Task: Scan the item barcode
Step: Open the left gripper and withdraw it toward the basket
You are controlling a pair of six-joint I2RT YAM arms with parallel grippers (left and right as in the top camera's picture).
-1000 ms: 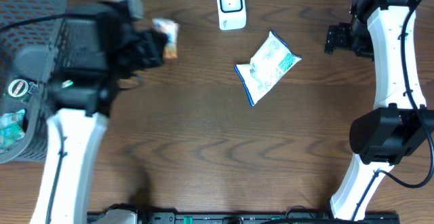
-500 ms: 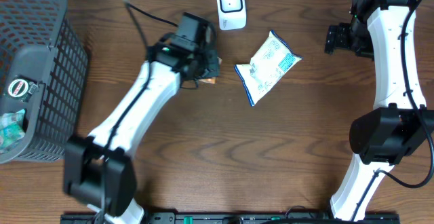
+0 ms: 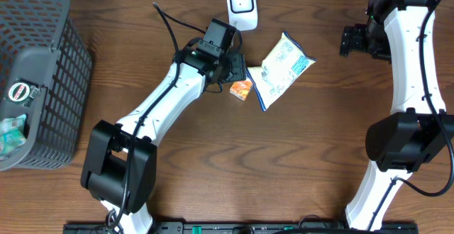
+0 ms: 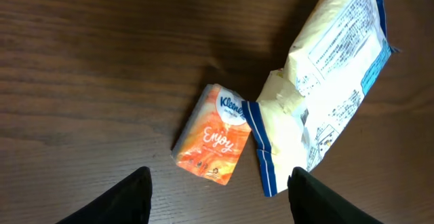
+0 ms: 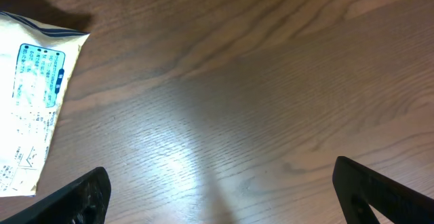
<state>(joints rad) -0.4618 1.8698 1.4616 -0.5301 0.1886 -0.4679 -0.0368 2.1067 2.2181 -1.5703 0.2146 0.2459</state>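
Observation:
A small orange Kleenex tissue pack (image 3: 241, 89) (image 4: 213, 136) lies flat on the wood table, its corner touching a white and blue snack bag (image 3: 280, 69) (image 4: 325, 95). My left gripper (image 3: 237, 71) (image 4: 218, 187) hovers just over the pack, open, with nothing between its fingers. No barcode shows on the pack's upper face. The white scanner (image 3: 242, 7) stands at the table's far edge, behind the pack. My right gripper (image 3: 349, 41) (image 5: 220, 187) hangs open at the far right over bare wood, with the bag's corner (image 5: 30, 108) to its left.
A grey plastic basket (image 3: 42, 57) fills the far left and holds a round lidded item (image 3: 18, 91) and a teal packet (image 3: 10, 131). The left arm stretches diagonally from the front edge toward the scanner.
The left arm swung from the basket to the middle carrying the tissue pack. Its jaws then opened, and the pack now lies on the table beside the bag. The right arm stayed still.

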